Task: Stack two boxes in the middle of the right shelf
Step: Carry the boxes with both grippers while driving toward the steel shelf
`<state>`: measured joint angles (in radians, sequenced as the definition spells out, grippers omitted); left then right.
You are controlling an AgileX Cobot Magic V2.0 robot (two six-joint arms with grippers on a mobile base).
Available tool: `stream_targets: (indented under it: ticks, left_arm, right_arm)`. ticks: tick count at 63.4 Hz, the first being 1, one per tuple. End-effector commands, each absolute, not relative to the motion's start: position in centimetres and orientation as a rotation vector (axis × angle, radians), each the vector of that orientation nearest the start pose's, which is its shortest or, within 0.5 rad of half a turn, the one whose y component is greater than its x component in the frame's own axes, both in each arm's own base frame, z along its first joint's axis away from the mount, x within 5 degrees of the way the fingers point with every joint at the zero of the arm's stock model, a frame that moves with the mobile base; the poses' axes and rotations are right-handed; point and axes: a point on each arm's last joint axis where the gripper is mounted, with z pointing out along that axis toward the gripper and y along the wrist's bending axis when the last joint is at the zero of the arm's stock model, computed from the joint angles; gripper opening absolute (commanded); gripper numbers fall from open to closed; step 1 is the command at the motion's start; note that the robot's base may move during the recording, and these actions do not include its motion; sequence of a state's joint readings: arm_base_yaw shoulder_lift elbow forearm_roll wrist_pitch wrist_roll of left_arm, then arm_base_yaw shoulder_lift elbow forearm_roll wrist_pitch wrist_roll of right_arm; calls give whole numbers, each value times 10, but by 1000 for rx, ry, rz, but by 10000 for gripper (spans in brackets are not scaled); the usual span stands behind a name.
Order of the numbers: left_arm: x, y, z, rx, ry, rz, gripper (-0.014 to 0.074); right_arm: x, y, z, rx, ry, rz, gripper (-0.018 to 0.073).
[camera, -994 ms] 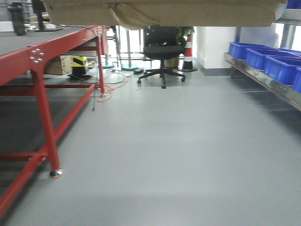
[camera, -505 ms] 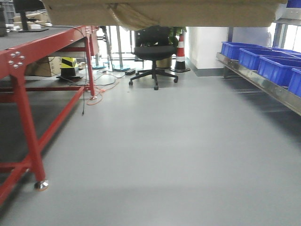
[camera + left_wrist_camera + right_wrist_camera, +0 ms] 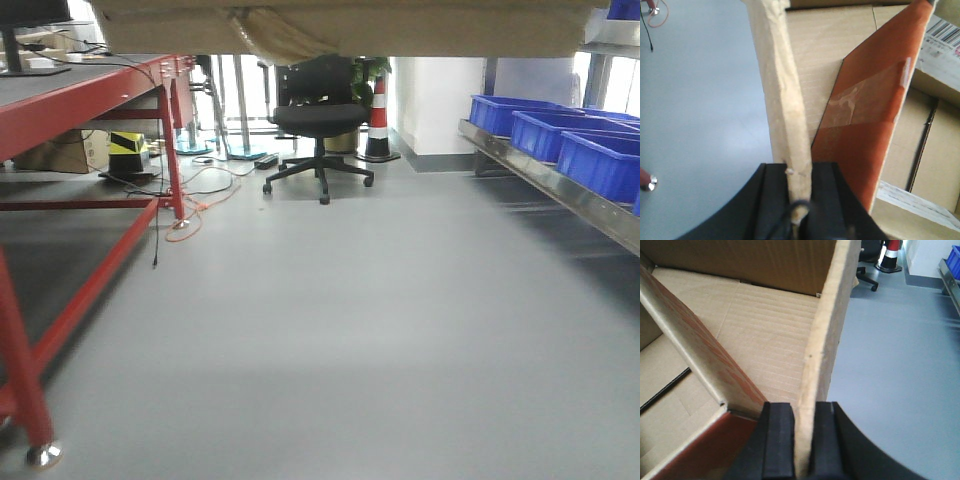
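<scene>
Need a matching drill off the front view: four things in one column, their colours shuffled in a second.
Things:
1. box
2. office chair
3. bins
4. cone

Colours:
A. blue
B. tan
C. red and white
D. black

Pairs: 1-B, 2-D, 3-A, 4-C

Grey floor (image 3: 350, 300), red-framed table (image 3: 95, 88), black office chair (image 3: 318, 118), striped cone (image 3: 378, 112), blue bins (image 3: 590, 155), possibly a plant (image 3: 364, 68) behind
</scene>
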<state>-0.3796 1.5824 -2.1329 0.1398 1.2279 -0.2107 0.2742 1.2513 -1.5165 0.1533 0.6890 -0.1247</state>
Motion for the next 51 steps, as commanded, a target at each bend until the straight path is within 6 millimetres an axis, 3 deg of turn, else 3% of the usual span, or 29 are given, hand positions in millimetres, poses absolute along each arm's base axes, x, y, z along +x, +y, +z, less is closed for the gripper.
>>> stream_targets:
  ticks: [1,51]
  left_arm:
    - [285,-102,529,159,2099,-183,-111]
    - [285,-102,529,159,2094,-185,-111]
  right_arm:
    - [245,77,494,-322,1783,264,-154]
    - [245,77,494,-322,1783,264,-154]
